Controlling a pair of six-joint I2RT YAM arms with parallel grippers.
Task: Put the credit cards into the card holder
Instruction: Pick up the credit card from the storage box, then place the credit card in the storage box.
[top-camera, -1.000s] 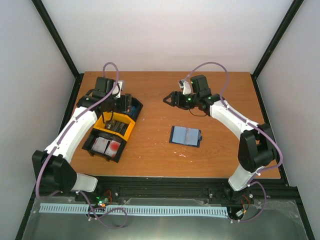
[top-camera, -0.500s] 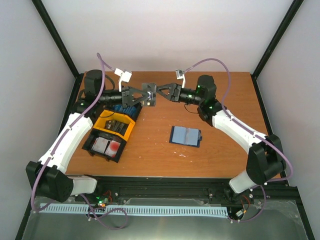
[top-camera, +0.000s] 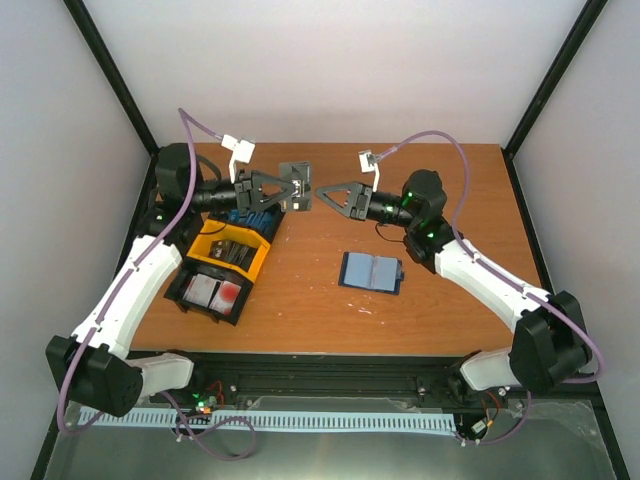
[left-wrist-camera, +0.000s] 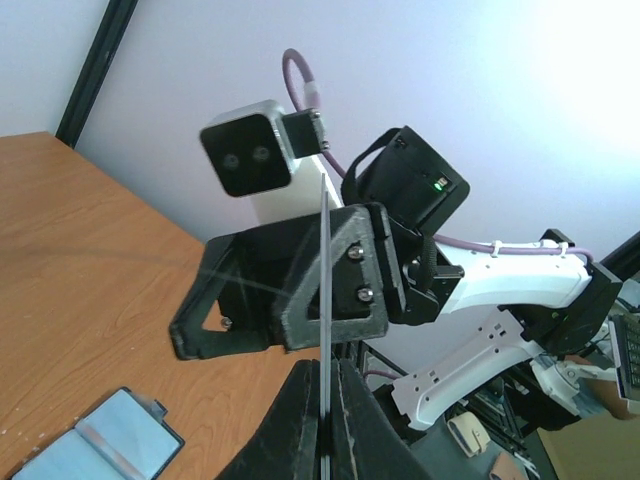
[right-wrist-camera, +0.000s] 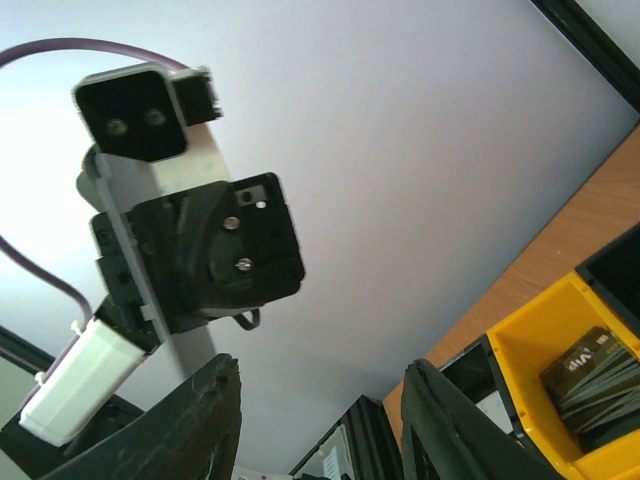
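My left gripper is raised above the table's back left and shut on a dark grey credit card. In the left wrist view that card stands edge-on between the closed fingertips. My right gripper faces it from the right, a short gap away, open and empty. The card holder lies open on the table, pale blue inside, and shows at the lower left of the left wrist view. More credit cards lie in the tray.
A black-and-yellow tray sits at the left under my left arm, with dark cards in its yellow middle compartment. White walls and black frame posts close in the table at the back and sides.
My left gripper lifted the dark card up from the tray. The right gripper came to meet it, then drew back to the right, its jaws now narrower.
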